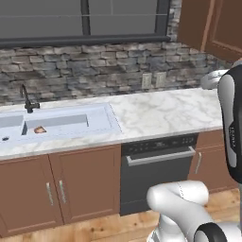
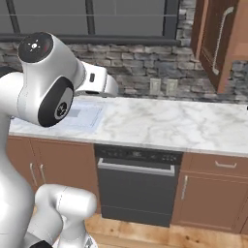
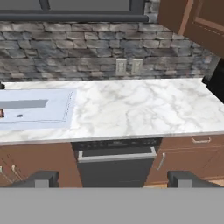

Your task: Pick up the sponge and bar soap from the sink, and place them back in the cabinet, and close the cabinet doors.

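Left base view: the sink (image 1: 61,124) is seen set into the marble counter (image 1: 160,111), at the counter's left end. A black faucet (image 1: 27,99) stands at the sink's back rim. A small pinkish-orange block, taken as the bar soap (image 1: 40,129), lies inside the sink, in the basin nearer the dishwasher, close to the divider between the basins. The sponge cannot be made out. A black dishwasher (image 1: 158,168) is fitted under the counter, just right of the sink. The cabinet (image 1: 212,26) hangs above the counter, well to the right of the sink; whether its doors are open or closed cannot be told from here.

Right base view: the sink (image 2: 85,116) is largely hidden behind the white arm. One of the cabinet doors (image 2: 215,41) is seen above the counter (image 2: 164,123), far right of the sink, with a vertical silver handle (image 2: 222,36); it appears swung outward.

Hand view: the fingers (image 3: 113,179) are spread wide apart at the bottom edge, with nothing between them. They are raised in front of the counter (image 3: 135,107), to the right of the sink (image 3: 37,109). A reddish sliver at the far left edge inside the sink is noted; too small to identify with certainty.
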{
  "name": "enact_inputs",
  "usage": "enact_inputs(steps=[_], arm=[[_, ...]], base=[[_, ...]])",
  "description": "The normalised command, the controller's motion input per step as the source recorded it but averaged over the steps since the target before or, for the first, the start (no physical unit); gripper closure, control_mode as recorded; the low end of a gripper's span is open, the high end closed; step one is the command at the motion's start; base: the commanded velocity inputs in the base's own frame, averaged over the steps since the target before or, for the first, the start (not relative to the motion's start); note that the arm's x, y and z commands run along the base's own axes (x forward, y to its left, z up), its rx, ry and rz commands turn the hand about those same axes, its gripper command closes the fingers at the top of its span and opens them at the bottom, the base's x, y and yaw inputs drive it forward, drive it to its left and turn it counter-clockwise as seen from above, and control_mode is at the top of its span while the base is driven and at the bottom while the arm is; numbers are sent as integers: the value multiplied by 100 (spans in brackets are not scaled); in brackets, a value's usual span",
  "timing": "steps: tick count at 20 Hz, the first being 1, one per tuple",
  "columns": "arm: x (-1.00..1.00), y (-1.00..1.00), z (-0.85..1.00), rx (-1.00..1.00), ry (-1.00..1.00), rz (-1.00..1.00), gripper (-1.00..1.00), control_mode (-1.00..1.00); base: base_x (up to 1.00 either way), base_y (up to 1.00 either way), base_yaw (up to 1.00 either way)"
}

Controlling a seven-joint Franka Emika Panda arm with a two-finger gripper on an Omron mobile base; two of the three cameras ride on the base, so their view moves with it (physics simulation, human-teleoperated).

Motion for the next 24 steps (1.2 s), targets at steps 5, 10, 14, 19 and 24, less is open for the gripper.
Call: enact_inputs(steps=[5, 10, 14, 19, 24], arm=[[0, 0, 0, 0, 0, 0, -100, 100], [0, 0, 0, 0, 0, 0, -100, 100], [0, 0, 0, 0, 0, 0, -100, 100], [0, 0, 0, 0, 0, 0, -100, 100], [0, 0, 0, 0, 0, 0, -100, 100]], base=[[-4, 100, 0], [0, 100, 0], [5, 100, 0], [24, 86, 1], [47, 42, 9]])
